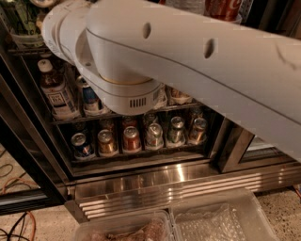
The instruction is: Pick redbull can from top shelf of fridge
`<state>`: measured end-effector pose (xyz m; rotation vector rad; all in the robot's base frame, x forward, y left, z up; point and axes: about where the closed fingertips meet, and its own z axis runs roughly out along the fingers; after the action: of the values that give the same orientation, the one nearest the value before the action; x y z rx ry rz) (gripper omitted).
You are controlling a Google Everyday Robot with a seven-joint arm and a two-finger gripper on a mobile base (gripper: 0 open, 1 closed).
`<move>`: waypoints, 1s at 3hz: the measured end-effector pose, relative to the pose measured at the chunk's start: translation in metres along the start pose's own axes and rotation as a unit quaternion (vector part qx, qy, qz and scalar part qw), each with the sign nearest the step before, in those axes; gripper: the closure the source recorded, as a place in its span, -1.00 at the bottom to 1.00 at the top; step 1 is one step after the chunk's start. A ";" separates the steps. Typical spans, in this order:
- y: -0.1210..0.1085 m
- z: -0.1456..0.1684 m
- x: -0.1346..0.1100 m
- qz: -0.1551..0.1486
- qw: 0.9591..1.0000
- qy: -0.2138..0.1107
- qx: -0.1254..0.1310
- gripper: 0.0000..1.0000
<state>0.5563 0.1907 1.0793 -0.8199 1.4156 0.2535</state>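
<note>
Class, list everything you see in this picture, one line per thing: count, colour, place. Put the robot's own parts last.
fridge: one, black frame, behind the arm
steel base: one, ribbed silver, below the racks
short cans: six in a row, mixed colours, lowest visible rack
bottle: one, white cap, left on the rack above
blue can: one, right of the bottle
red can: one, top edge, right
plastic tubs: two, clear, bottom edge
cables: several, orange and black, floor at lower left
redbull can: none identifiable
arm: one, white, crossing from right to upper left
gripper: one, upper left, at the end of the arm
</note>
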 end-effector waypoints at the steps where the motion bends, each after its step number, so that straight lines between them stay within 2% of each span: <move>1: -0.013 0.008 -0.024 -0.002 1.000 -0.025 0.007 1.00; 2: -0.023 0.001 -0.059 -0.030 0.998 -0.058 0.017 1.00; 3: -0.021 -0.009 -0.085 -0.051 0.995 -0.082 0.018 1.00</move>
<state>0.5465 0.1960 1.1668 -0.8218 1.2178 0.2111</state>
